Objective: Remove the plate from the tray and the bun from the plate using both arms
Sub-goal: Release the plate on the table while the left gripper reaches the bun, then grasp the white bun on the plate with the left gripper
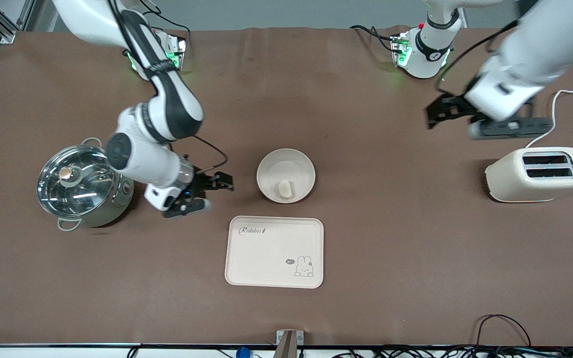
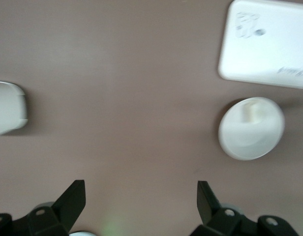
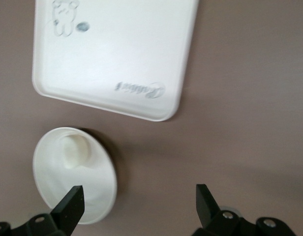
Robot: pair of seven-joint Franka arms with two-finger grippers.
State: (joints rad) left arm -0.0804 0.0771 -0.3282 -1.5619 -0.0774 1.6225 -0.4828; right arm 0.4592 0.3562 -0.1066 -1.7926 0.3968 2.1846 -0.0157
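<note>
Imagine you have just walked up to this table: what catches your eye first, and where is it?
Mid-table, a bun lies in a round cream plate, with the rabbit-print tray nearer the front camera. The right gripper hangs open between plate and steel pot; the left gripper, also open, is over the table near the toaster.

I can read one word for certain: "Rabbit", in dark script on the cream tray [image 1: 274, 252], in the tray's corner nearest the plate [image 1: 285, 175] on the right arm's side. Through my right wrist camera the same word appears upside down on the tray [image 3: 112, 54]. Diagonally across the tray from that word, beside the printed rabbit drawing [image 1: 304, 266], sits a small dark oval mark whose letters I cannot make out. The toaster [image 1: 538, 174] carries a small red triangular sign, unreadable.
</note>
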